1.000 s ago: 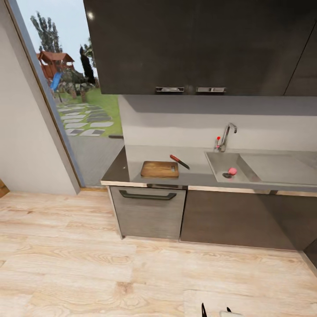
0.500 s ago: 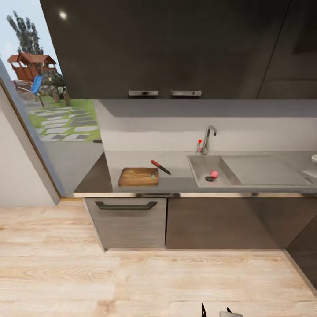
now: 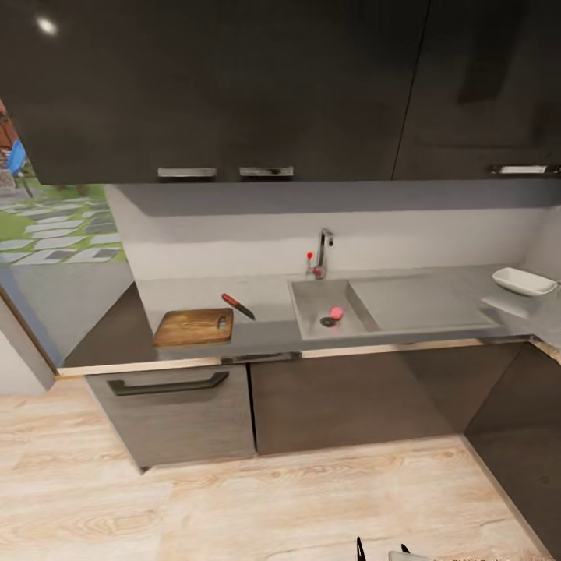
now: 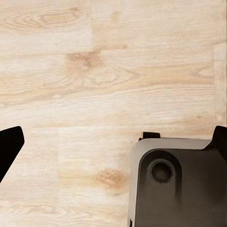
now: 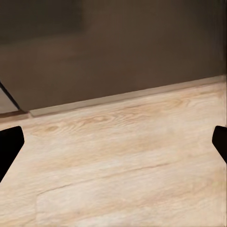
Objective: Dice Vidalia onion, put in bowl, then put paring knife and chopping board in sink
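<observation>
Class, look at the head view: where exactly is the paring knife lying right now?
The paring knife lies on the countertop, between the chopping board and the sink.

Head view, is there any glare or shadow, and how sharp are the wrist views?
Head view: a bright glint on the upper cabinets, a shadow band on the wall panel beneath them, small things like the knife soft. Left wrist view: floor grain crisp. Right wrist view: floor and cabinet front blurred.
</observation>
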Available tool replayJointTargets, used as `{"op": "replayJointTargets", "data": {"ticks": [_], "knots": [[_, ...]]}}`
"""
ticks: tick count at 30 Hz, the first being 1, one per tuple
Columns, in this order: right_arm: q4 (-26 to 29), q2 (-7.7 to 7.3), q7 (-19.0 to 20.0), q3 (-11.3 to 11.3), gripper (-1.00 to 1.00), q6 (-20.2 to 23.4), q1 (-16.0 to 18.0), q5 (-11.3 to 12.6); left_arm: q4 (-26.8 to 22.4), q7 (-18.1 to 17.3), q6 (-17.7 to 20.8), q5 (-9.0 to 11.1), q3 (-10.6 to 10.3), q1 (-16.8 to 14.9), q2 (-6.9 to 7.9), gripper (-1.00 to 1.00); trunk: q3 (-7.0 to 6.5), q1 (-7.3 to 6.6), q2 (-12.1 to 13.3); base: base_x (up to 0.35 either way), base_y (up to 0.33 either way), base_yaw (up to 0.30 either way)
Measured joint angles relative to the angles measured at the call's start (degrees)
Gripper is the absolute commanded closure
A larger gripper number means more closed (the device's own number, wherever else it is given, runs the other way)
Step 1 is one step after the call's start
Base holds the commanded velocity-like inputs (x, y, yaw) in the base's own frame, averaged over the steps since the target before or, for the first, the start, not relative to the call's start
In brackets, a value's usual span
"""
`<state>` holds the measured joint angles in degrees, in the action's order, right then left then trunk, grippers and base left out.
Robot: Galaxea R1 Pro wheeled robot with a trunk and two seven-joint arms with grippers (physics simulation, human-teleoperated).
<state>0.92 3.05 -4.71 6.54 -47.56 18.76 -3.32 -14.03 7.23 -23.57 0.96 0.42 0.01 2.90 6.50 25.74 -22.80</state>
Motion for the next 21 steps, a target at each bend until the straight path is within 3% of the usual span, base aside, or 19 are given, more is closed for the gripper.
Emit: {"op": "replayJointTargets", "data": {"ticks": [12, 21], "knots": [[0.01, 0.00, 0.00, 0.00, -1.00, -0.01, 0.00, 0.00, 0.01, -0.01, 0.02, 0.00, 0.00, 0.00, 0.01, -1.00, -0.79, 0.01, -0.01, 0.014, -0.223, -0.201], [0.00, 0.01, -0.07, 0.01, -1.00, 0.07, 0.01, 0.00, 0.03, 0.01, -0.01, -0.01, 0.00, 0.02, 0.04, -1.00, -1.17, 0.01, -0.01, 0.000, -0.028, -0.105]]}}
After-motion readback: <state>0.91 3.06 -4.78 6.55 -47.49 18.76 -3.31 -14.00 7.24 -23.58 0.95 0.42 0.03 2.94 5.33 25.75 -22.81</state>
